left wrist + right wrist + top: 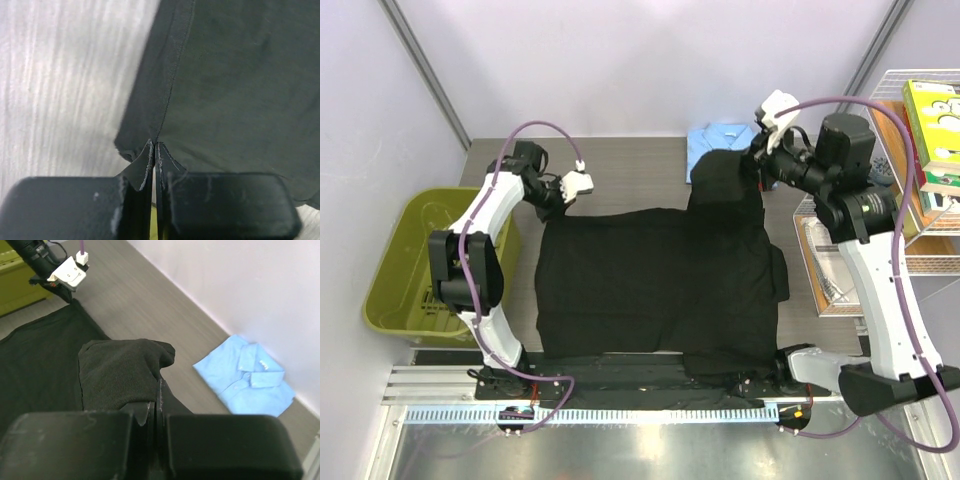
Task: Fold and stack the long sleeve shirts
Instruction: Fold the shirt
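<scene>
At the far left, 1 green bin stands beside the table. Next comes the left gripper, pinched flat on the far-left corner of the black shirt; the seam edge runs straight into its closed tips, a little above the tabletop. The black shirt covers the middle of the table, spread mostly flat, with its near edge draped over the table's front.

Further right, the right gripper is clamped on a bunched fold of the same shirt at its far-right corner, holding that fold above the table. Just beyond it, at the far edge near the wall, lies the light blue shirt, already folded into a neat rectangle, collar up. 1 wire rack stands at the far right.

Count: 2 shirts, 1 black and 1 light blue; 2 grippers, both closed on the black one.

The step in hand looks like the first fold of the black shirt. The next move likely calls for the left gripper to let go and the right arm to lay its fold onto the shirt.
</scene>
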{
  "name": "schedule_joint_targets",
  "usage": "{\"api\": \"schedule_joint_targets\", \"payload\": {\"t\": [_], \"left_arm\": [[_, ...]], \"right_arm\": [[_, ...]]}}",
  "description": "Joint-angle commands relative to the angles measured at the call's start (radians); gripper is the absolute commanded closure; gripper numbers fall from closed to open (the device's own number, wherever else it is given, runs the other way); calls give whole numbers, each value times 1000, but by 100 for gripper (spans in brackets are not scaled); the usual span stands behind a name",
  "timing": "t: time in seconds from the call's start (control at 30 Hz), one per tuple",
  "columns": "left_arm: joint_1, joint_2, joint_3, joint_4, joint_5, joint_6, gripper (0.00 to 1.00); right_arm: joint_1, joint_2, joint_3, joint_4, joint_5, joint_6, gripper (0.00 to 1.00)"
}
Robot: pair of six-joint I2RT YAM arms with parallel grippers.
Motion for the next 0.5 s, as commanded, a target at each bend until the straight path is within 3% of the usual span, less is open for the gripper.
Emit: {"api": "schedule_joint_targets", "payload": {"t": [0.0,0.4,0.47], "left_arm": [[10,-98,-80,2,44,79,100],[8,-163,-281,-23,16,241,100],[10,-161,-308,-7,8,243,93]], "right_arm": [[4,-82,-58,-57,-40,32,99],[6,-234,-227,-183,-100,43,99],[4,-254,-263,-185,-126,55,99]]}}
